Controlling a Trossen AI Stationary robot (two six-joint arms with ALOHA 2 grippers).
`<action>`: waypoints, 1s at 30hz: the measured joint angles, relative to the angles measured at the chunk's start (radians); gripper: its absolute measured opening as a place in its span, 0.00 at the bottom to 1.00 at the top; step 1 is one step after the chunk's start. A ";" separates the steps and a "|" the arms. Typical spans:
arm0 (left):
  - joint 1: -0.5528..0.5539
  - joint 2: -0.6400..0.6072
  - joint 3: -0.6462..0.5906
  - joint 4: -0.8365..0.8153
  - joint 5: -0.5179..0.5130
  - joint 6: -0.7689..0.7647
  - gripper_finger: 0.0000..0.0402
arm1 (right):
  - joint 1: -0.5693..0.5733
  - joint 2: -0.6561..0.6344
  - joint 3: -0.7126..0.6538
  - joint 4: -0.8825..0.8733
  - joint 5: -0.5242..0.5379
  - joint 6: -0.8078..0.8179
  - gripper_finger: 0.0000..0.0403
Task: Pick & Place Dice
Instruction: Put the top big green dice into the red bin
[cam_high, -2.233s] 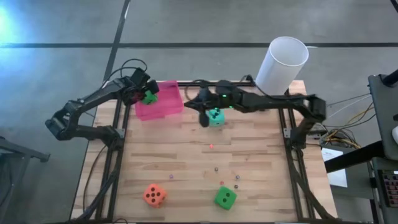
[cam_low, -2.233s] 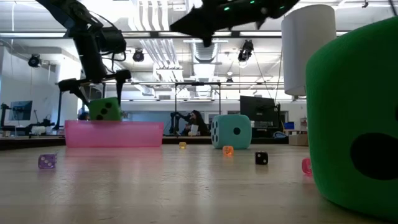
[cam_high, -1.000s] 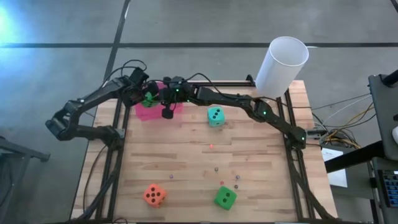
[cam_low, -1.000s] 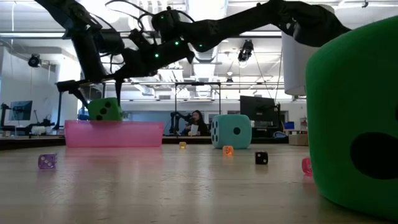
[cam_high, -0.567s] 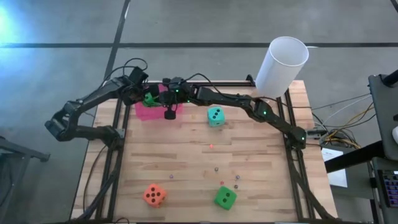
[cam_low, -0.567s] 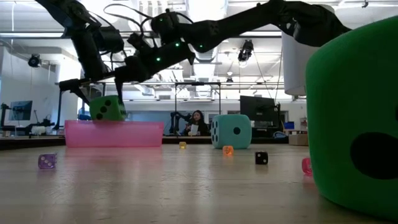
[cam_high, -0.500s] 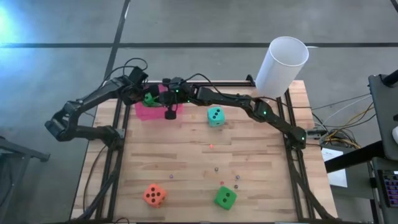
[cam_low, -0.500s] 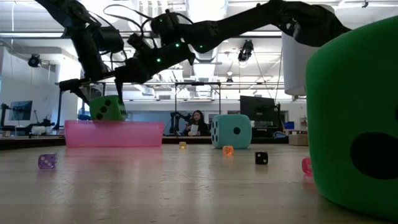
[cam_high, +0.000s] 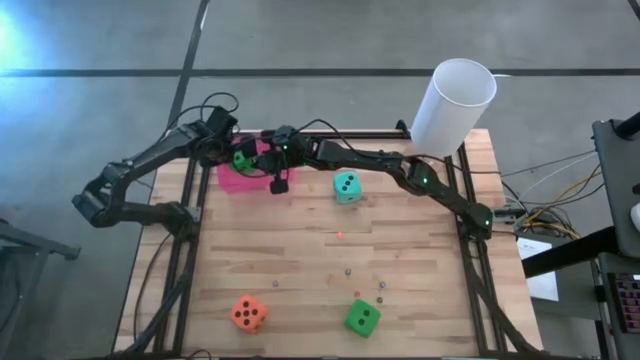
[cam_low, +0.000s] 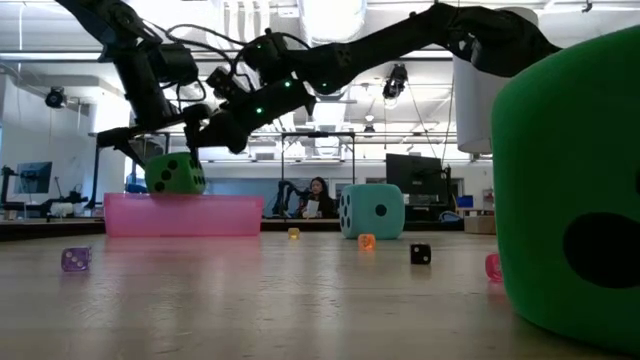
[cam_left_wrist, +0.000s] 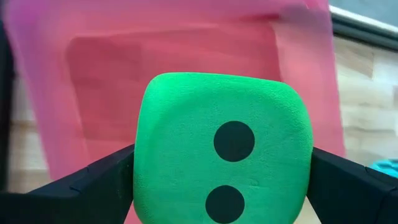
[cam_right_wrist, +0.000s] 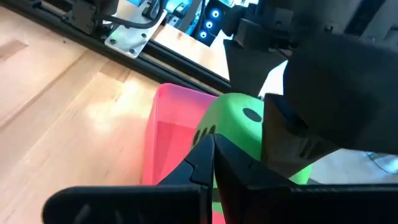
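Left gripper (cam_high: 232, 155) clamps a green die (cam_left_wrist: 222, 165) above the pink tray (cam_high: 262, 172) at the table's far left; die sits at rim height, not resting inside. Right gripper (cam_right_wrist: 210, 163), fingers pressed together and empty, reaches across to the tray's right edge, close beside the held die. Teal die (cam_high: 347, 186) lies just right of the tray. Orange die (cam_high: 248, 313) and second green die (cam_high: 362, 318) sit near the front edge.

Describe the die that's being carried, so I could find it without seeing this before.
Start at the tall white tube at the table's far edge, then look across to the pink tray. Above it the left pincer holds a bright green die; it is the only one off the table.
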 joint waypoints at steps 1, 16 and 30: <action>0.000 0.000 0.000 0.004 0.012 0.004 0.99 | -0.001 0.000 -0.004 0.002 0.002 0.000 0.02; 0.001 0.000 0.000 0.057 0.094 -0.013 0.99 | -0.017 0.000 -0.054 0.039 0.023 0.006 0.02; 0.030 -0.100 0.000 0.052 0.107 -0.016 0.99 | -0.022 0.000 -0.049 0.038 0.134 0.063 0.02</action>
